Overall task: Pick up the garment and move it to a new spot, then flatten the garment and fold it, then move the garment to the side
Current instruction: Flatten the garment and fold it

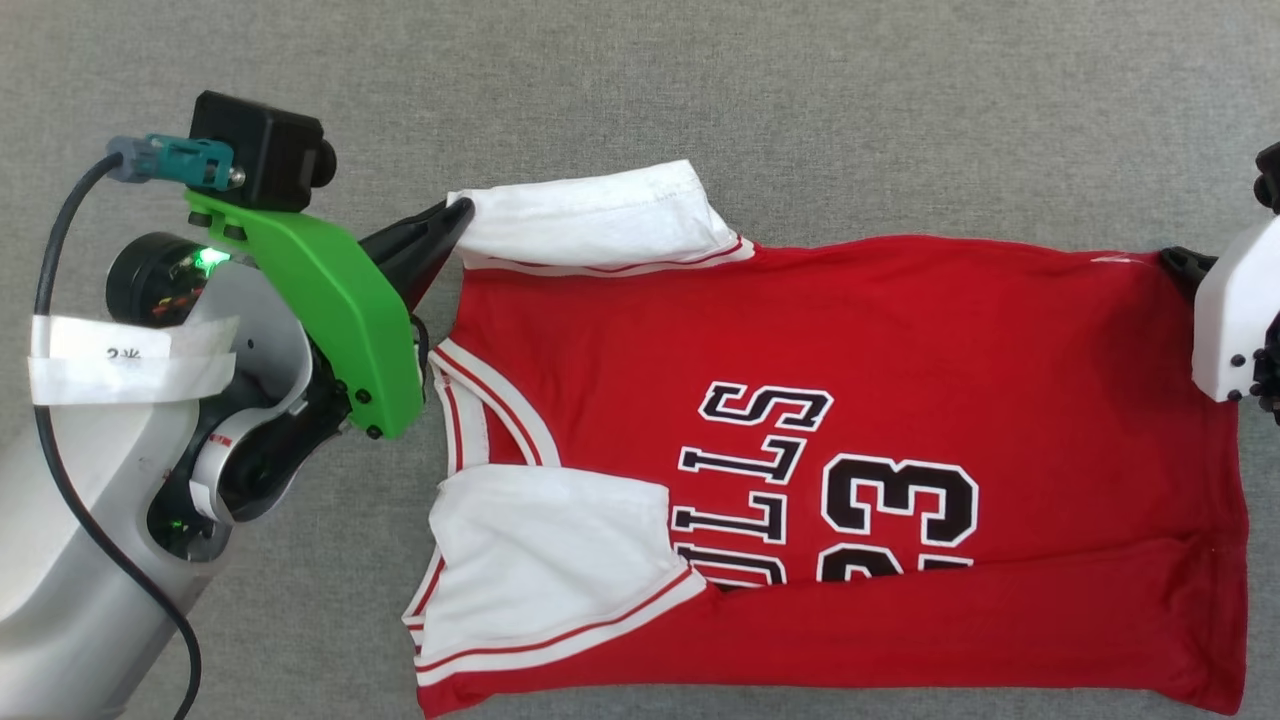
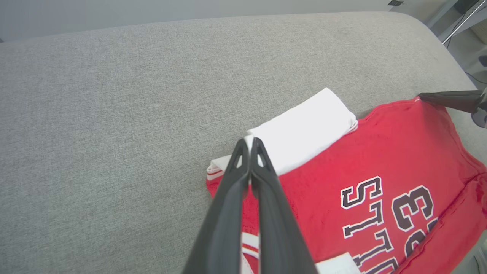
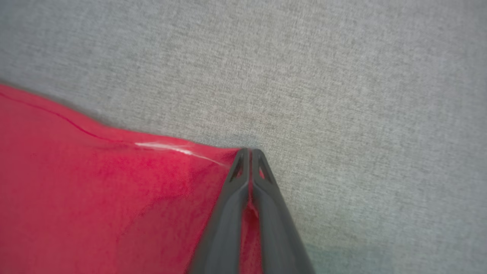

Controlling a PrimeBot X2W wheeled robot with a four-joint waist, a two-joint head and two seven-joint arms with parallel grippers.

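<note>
Lying spread out on the grey fabric surface (image 1: 700,80), the jersey (image 1: 900,330) has both ends pinched: left end effector (image 1: 462,208) clamped on a white sleeve (image 1: 590,215), right end effector (image 1: 1170,258) clamped on the red hem corner (image 1: 1130,262).

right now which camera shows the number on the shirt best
The head view: the number lies partly covered but sharp near the middle of the shirt. The left wrist view catches it slanted, partly under a fold. The right wrist view looks at a blurred red corner.
</note>
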